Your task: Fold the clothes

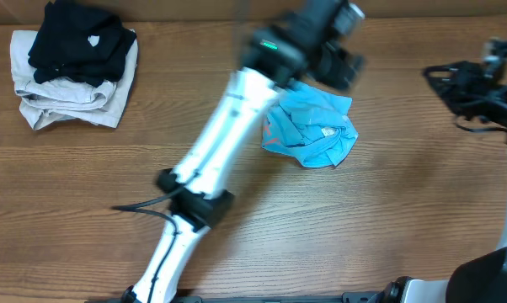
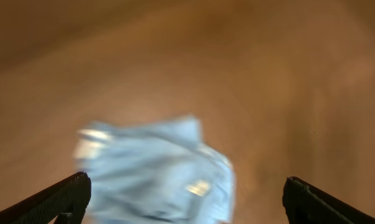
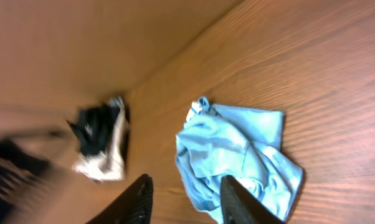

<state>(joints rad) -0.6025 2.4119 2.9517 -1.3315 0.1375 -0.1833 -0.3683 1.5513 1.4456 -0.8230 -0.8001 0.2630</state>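
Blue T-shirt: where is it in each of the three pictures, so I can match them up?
Overhead: the T-shirt lies crumpled just right of centre.
Left wrist: blurred, low and left of centre.
Right wrist: low in the middle, slightly right.
Shared landmark: the black-on-beige pile, top left overhead and at the left in the right wrist view; the left wrist view does not show it.
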